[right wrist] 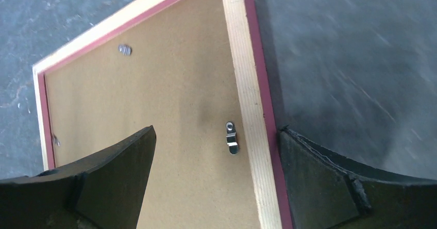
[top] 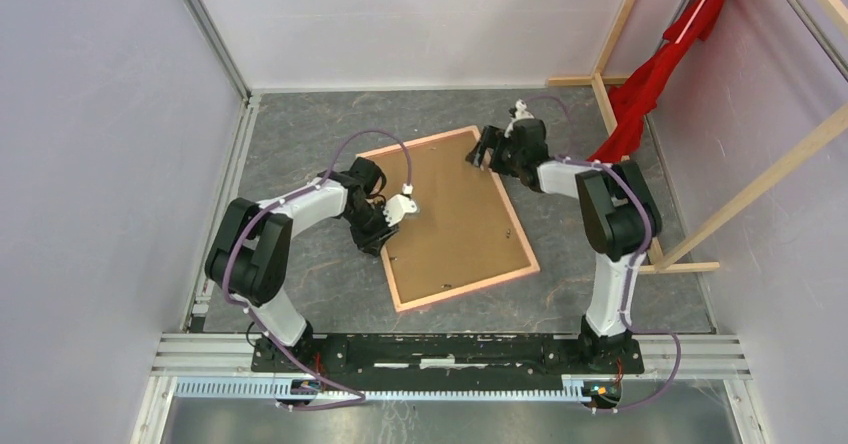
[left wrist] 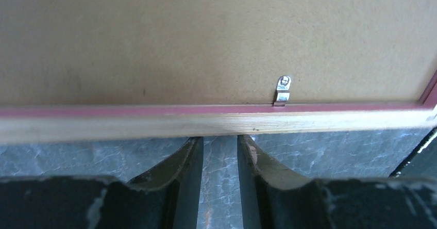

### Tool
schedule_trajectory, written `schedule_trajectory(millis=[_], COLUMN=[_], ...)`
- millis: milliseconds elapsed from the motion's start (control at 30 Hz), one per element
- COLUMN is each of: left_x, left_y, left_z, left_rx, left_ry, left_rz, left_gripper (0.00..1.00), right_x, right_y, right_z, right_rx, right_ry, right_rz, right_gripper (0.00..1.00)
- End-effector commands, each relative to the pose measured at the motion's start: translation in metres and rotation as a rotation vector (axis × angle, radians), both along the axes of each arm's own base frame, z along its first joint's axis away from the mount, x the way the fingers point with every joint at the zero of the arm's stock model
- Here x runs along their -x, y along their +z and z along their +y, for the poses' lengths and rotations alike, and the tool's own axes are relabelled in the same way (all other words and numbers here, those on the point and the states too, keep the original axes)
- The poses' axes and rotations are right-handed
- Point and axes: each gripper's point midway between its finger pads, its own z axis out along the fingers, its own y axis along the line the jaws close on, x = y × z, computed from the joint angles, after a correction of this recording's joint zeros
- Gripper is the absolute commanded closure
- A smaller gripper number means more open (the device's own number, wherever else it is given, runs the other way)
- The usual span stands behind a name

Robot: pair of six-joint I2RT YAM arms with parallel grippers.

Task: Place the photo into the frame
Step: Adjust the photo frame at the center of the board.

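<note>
The frame lies face down and askew on the grey table, its tan wood back up with a pink lip. Inside it sits the photo's brown hardboard back; the printed side is hidden. My left gripper is at the frame's left rail. In the left wrist view its fingertips touch the rail, a narrow gap between them showing only table. My right gripper hovers at the far right corner. Its jaws are wide open astride the rail and the hardboard.
Small metal tabs line the frame's inner edge. A red cloth hangs on bare wooden beams at the right. White walls enclose the table; an aluminium rail carries the arm bases.
</note>
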Motion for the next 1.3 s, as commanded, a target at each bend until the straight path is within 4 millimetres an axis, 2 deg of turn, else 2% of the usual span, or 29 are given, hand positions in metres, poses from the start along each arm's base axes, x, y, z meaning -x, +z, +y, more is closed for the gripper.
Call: schedule_trajectory(millis=[0,67,133,200,267,300,367,400,433,567,633,667,767,800,867,900,1000,1067,1100,1133,1267], left_x=[0.025,0.032,0.043,0.053,0.061,0.063,0.067,0.068,0.069,0.063,0.049,0.035,-0.023,-0.048,-0.092,-0.117,-0.168,-0.187,-0.192,-0.197,-0.209], left_y=[-0.022,-0.022,-0.023,-0.022,-0.018,-0.016,-0.007,-0.002,0.003,0.039,0.06,0.071,0.098,0.101,0.106,0.112,0.109,0.102,0.093,0.09,0.06], left_z=[-0.019,-0.035,-0.05,-0.06,-0.063,-0.062,-0.057,-0.054,-0.05,-0.046,-0.043,-0.041,-0.02,-0.008,0.015,0.028,0.066,0.086,0.092,0.106,0.123], left_rx=[-0.026,-0.022,-0.029,-0.039,-0.052,-0.057,-0.067,-0.071,-0.077,-0.021,0.023,0.04,0.08,0.074,0.078,0.086,0.104,0.124,0.125,0.124,0.08], left_ry=[-0.074,-0.116,-0.173,-0.22,-0.26,-0.274,-0.309,-0.329,-0.34,-0.351,-0.324,-0.297,-0.15,-0.077,0.064,0.133,0.317,0.399,0.42,0.455,0.521], left_rz=[0.077,0.084,0.095,0.119,0.149,0.163,0.173,0.168,0.168,0.157,0.141,0.113,-0.002,-0.032,-0.076,-0.107,-0.152,-0.157,-0.142,-0.142,-0.142], left_gripper=[0.62,0.62,0.6,0.53,0.41,0.37,0.21,0.1,0.05,0.05,0.06,0.06,0.11,0.18,0.35,0.4,0.46,0.48,0.49,0.5,0.6], right_x=[-0.01,-0.021,-0.026,-0.032,-0.035,-0.034,-0.044,-0.048,-0.052,-0.066,-0.066,-0.065,-0.042,-0.031,-0.002,0.013,0.061,0.092,0.112,0.124,0.171], right_y=[0.018,0.022,0.021,0.02,0.018,0.014,0.017,0.023,0.034,0.092,0.113,0.123,0.135,0.141,0.131,0.125,0.109,0.097,0.088,0.082,0.059], right_z=[0.094,0.135,0.163,0.181,0.186,0.183,0.17,0.16,0.149,0.107,0.09,0.083,0.058,0.049,0.03,0.021,-0.001,-0.014,-0.021,-0.028,-0.048], right_rx=[-0.122,-0.11,-0.114,-0.131,-0.143,-0.12,-0.056,-0.041,-0.047,-0.029,-0.005,0.006,0.054,0.062,0.067,0.068,0.076,0.075,0.077,0.081,0.088], right_ry=[0.217,0.314,0.37,0.403,0.415,0.417,0.391,0.364,0.339,0.24,0.211,0.195,0.136,0.109,0.068,0.05,0.034,0.034,0.035,0.029,0.028], right_rz=[0.008,0.017,0.027,0.023,0.024,0.042,0.026,0.012,-0.014,-0.146,-0.172,-0.182,-0.176,-0.18,-0.151,-0.133,-0.084,-0.055,-0.037,-0.025,0.023], right_gripper=[0.07,0.07,0.07,0.06,0.02,0.02,0.02,0.02,0.02,0.02,0.02,0.02,0.02,0.02,0.02,0.02,0.02,0.02,0.02,0.02,0.02])
